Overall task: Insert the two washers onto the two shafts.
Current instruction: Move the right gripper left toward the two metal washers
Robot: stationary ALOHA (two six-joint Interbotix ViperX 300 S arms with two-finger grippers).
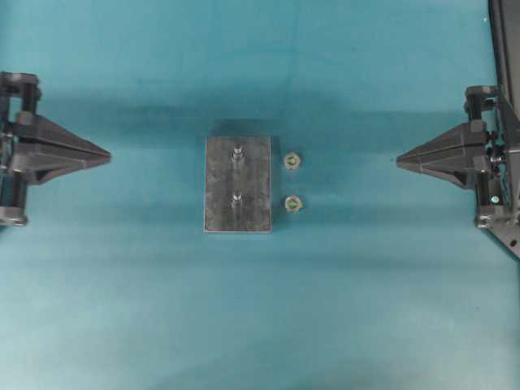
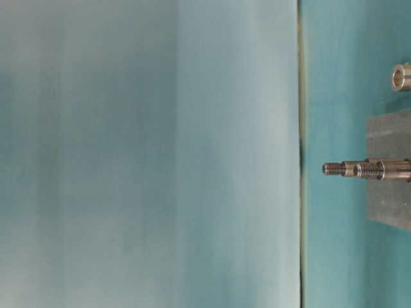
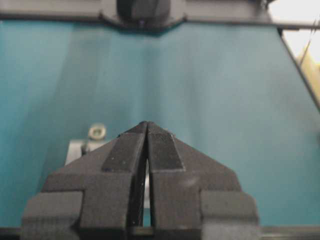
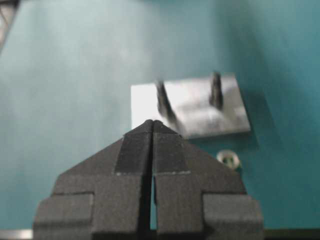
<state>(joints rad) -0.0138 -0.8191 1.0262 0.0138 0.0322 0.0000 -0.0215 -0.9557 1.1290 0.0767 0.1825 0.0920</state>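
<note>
Both washers (image 1: 291, 161) (image 1: 293, 203) lie flat on the worktop (image 1: 366, 309) just right of the block's upright shafts (image 1: 236, 152), nearer the closed, empty right end effector (image 1: 400, 161) than the closed left end effector (image 1: 107, 153).

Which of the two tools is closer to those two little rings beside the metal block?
The right tool. It sits off to the rings' right with bare table between. The left tool is farther, on the far side of the metal block. Both are shut and empty.

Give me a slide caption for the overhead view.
Two washers lie beside a metal block bearing two upright shafts.
</note>
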